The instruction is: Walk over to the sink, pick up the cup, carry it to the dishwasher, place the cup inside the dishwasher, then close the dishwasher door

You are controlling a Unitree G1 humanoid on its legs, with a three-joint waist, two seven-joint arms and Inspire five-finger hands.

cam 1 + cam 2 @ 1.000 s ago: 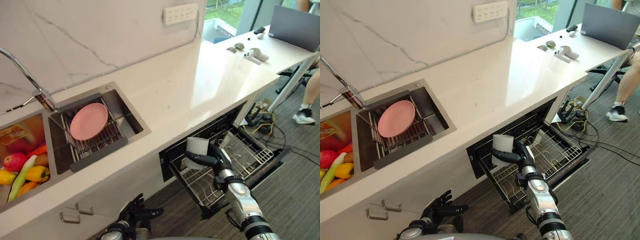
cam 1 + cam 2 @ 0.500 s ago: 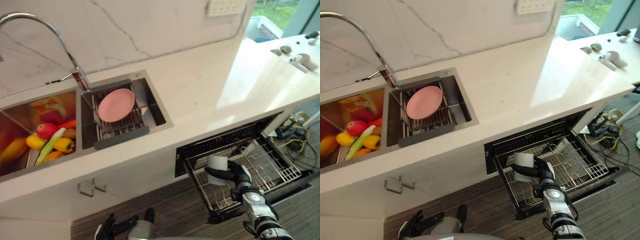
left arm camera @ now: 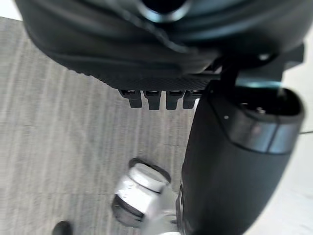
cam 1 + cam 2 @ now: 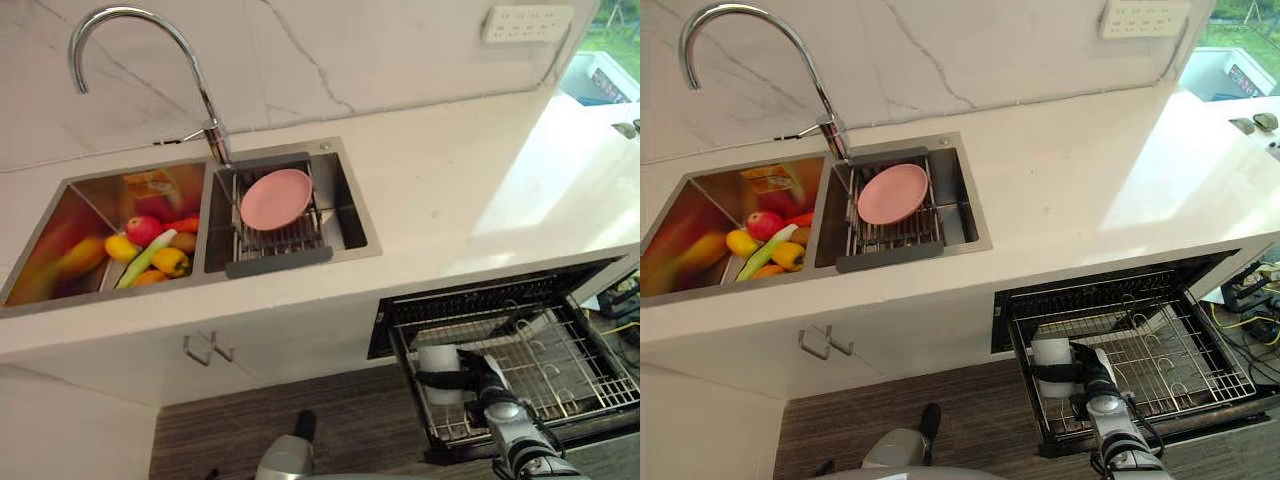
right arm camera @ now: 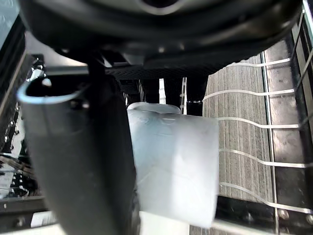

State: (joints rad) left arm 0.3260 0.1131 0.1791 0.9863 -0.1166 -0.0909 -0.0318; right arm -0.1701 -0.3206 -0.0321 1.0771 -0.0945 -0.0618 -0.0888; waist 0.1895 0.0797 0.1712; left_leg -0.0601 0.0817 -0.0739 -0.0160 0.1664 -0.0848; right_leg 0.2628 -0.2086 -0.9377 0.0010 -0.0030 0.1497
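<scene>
Left eye view, my right hand [image 4: 487,372] curled round the cup [image 4: 437,358] at the left end of the dishwasher rack [image 4: 562,366], right wrist view, cup gripped over the rack wires, left wrist view, left hand [image 3: 234,161], state I cannot tell

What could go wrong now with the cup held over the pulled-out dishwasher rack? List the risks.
1. The right hand holds the cup near the rack's left edge; released there, it might tip on the wires or over the rim.
2. Its fingers are curled round the cup, so pulling the hand away could drag it over.
3. The rack stands pulled out; the dishwasher probably cannot be shut until it is pushed in.
</scene>
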